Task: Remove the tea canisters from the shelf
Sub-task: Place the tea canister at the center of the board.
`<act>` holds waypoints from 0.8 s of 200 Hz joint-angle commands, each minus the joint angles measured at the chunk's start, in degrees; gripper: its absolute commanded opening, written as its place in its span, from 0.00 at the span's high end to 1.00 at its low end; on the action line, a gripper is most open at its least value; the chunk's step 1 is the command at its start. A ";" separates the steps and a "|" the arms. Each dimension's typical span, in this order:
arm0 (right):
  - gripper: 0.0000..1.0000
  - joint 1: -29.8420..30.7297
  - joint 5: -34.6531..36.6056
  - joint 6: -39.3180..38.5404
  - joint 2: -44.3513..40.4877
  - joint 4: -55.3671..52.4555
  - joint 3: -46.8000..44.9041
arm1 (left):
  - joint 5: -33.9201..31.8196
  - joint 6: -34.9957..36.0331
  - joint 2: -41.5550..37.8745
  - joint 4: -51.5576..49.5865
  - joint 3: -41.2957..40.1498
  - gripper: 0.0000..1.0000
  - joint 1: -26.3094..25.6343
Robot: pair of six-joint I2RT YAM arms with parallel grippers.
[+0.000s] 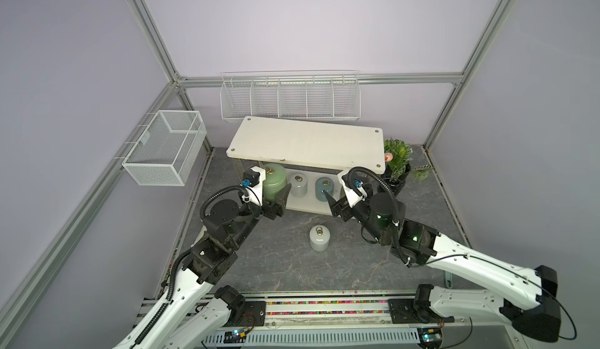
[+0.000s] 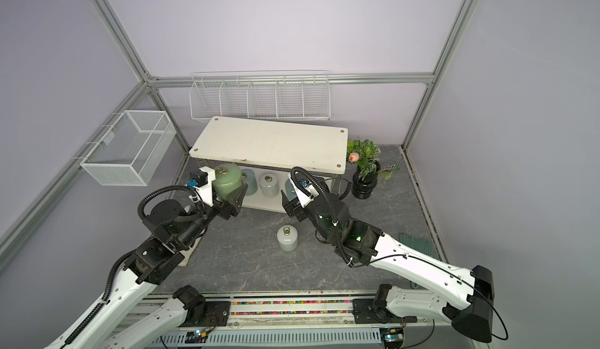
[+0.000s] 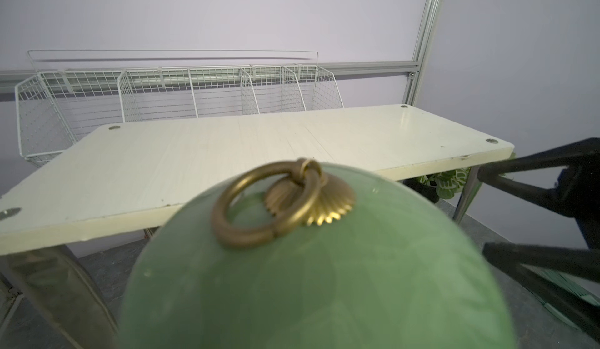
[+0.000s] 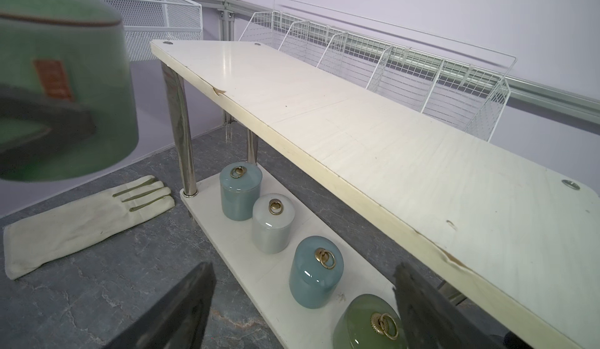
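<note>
Left gripper (image 1: 276, 197) clamps the glossy green ceramic canister (image 1: 274, 181); its orange label (image 4: 52, 78) is too blurred to read. The right gripper (image 4: 302, 311) gapes wide, empty.

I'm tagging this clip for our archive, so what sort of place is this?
Probably a robotics lab test cell, not a home: aluminium framing with plain lilac panels encloses it, two robot arms sit on a rail, and the shelf and wire basket look like staged props.

left gripper (image 2: 227, 188) clasping a green canister (image 2: 227, 177) at the shelf (image 2: 269, 143) near left corner, white canister (image 2: 287, 237) upright on the table (image 2: 246, 266) in front, right gripper (image 2: 293, 201) by the upper board
</note>
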 commanded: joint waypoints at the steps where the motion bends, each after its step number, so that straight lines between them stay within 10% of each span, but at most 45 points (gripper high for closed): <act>1: 0.11 -0.39 -0.80 1.74 -1.25 -0.49 -0.66 | -2.61 -2.76 -3.28 2.80 -2.22 0.22 -0.72; 160: 0.11 2.13 0.09 2.23 3.96 -7.58 3.38 | -5.10 -13.29 -8.28 13.73 -26.96 0.21 -3.64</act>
